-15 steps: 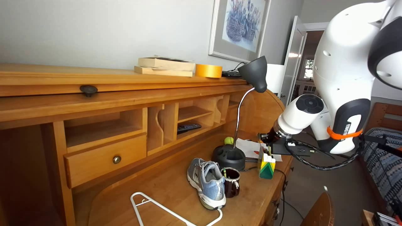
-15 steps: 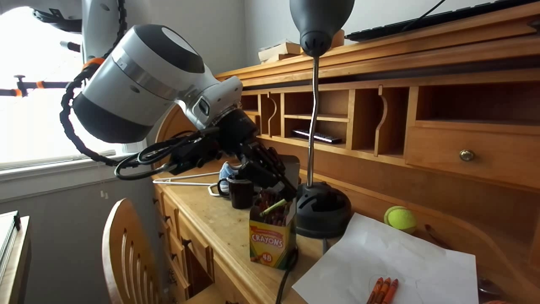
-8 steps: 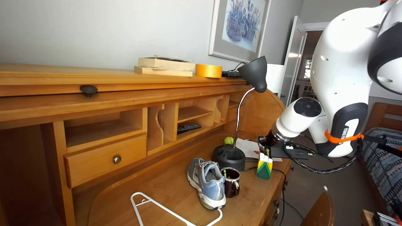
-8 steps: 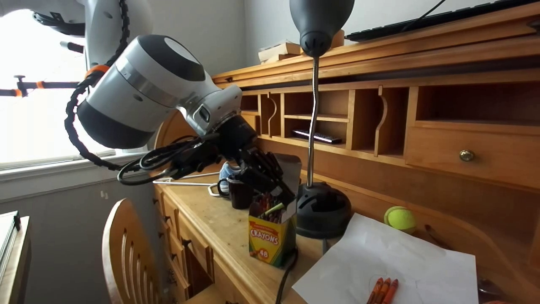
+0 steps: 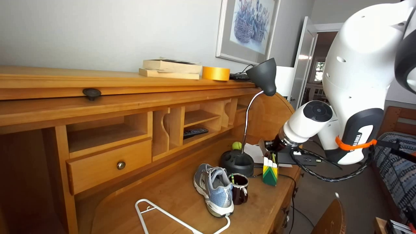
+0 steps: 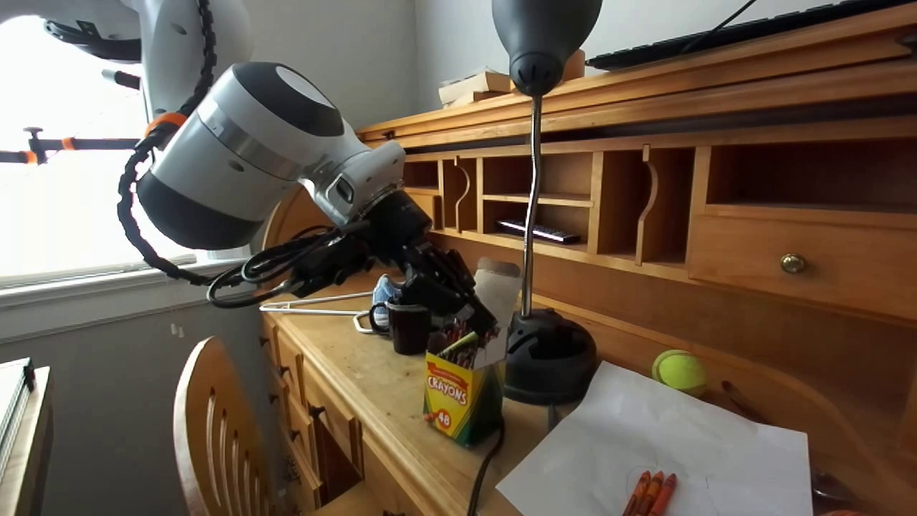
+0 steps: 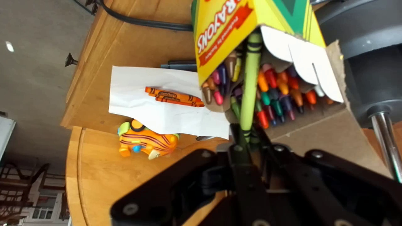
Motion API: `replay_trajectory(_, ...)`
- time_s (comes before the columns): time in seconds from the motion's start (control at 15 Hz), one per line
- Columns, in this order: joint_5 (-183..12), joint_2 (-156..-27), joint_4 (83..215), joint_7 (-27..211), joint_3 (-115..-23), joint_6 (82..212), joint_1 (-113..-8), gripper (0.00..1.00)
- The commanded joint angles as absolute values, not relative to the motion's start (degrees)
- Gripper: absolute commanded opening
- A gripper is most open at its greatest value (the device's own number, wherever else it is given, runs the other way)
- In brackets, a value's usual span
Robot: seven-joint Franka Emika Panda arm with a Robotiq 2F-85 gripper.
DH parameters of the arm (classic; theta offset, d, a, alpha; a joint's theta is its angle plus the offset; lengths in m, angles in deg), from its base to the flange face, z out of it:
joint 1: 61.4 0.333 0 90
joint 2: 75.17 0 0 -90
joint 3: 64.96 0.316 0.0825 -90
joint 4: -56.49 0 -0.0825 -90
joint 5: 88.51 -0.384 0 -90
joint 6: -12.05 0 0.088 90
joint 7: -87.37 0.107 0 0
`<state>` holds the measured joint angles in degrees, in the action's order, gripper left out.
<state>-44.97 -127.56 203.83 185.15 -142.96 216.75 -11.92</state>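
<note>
My gripper (image 7: 248, 130) is shut on the end of a light green crayon (image 7: 251, 84), which sticks up out of the yellow and green crayon box (image 7: 227, 33). Both black fingertips pinch the crayon at its dark-banded end. Many coloured crayon tips show inside the box in the wrist view. In an exterior view the gripper (image 6: 487, 320) reaches down over the open top of the box (image 6: 448, 390), beside its raised flap (image 6: 498, 290), and the green crayon (image 6: 458, 345) slants across the opening. Another exterior view shows the box (image 5: 270, 175) partly below the wrist; the fingertips are hard to make out there.
Close to the box stand a black lamp base (image 6: 548, 358) and a dark mug (image 6: 410, 330). A shoe (image 5: 216, 191) and a white hanger (image 5: 178, 221) lie farther along the desk. Paper (image 6: 688, 423) bears three orange crayons (image 6: 650, 494), near a tennis ball (image 6: 679, 371). An orange toy (image 7: 147, 141) sits beyond.
The gripper and the crayon box have shifted a little together, toward the mug. The box looks more tilted and its flap has come up more into view. The fingers stay closed.
</note>
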Motion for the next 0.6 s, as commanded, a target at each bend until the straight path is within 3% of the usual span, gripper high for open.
replay_trajectory(0.0, -47.04, -128.81, 205.80, 186.42, -143.24, 217.01, -9.18, 0.03)
replay_trajectory(0.4, -49.10, -130.45, 207.35, 187.17, -142.55, 215.14, -5.88, 0.03)
replay_trajectory(0.53, -61.57, -127.52, 209.51, 176.28, -139.62, 212.62, -4.85, 0.03)
